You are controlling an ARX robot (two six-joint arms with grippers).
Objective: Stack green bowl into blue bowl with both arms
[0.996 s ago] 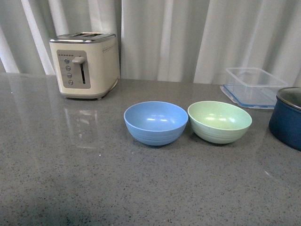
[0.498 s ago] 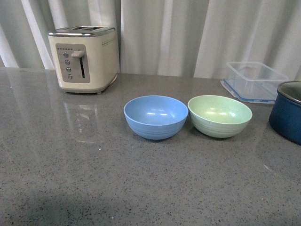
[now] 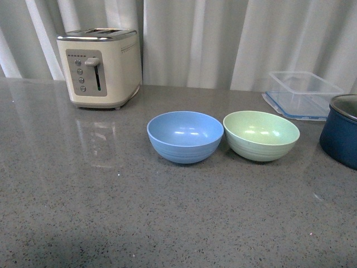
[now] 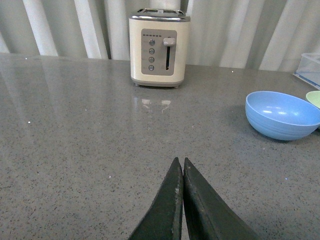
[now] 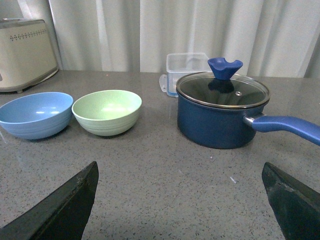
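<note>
Both bowls sit empty and upright on the grey counter (image 3: 111, 201), and neither of my grippers holds anything.

The green bowl (image 3: 261, 135) stands just beside the blue bowl (image 3: 184, 136), on its right from my front view; their rims are so close that I cannot tell whether they touch. My left gripper (image 4: 180, 162) has its fingers pressed together with nothing between them, above bare counter and well apart from the blue bowl. My right gripper (image 5: 180, 170) is spread wide, with the green bowl and the lidded navy pot (image 5: 222, 112) beyond it. A cream toaster (image 3: 99, 67) stands back left by the curtain (image 3: 223, 39), and a clear container (image 3: 301, 95) back right.
</note>
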